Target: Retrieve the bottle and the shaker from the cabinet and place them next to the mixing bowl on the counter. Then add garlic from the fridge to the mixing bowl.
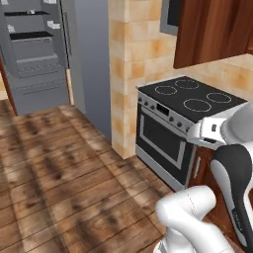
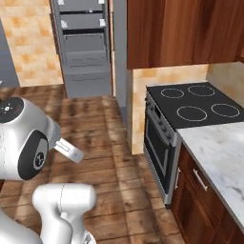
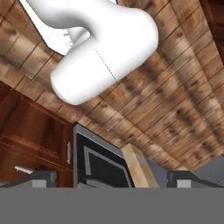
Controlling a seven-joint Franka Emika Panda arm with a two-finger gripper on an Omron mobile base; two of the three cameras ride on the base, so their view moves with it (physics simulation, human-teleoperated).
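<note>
While my arm folds low over the base, my claw points down toward the wooden floor, and its two dark fingertips stand wide apart at the bottom of the hand view with nothing between them. Past them in that view I see the black oven front of the stove, a tan tiled wall end just beside it, and reddish wooden drawers with a metal handle on the other side.

The fridge stands open at the far end of the floor, well apart from me; its black inner shelves and grey drawers show in both base views, with white bins at the sides. In the right base view it sits at the top, left of the dark reddish-brown cabinet, whose doors hang over the stove. The stove has four ring burners on a black top and a glass oven door below.

The desk, white-grey veined marble, begins right beside the stove at the lower right of the right base view, over the wooden drawers. I can see only its near stretch, and it is bare there.

In the left base view the stove sits against the tan tiled wall, and the cabinet hangs above it.
</note>
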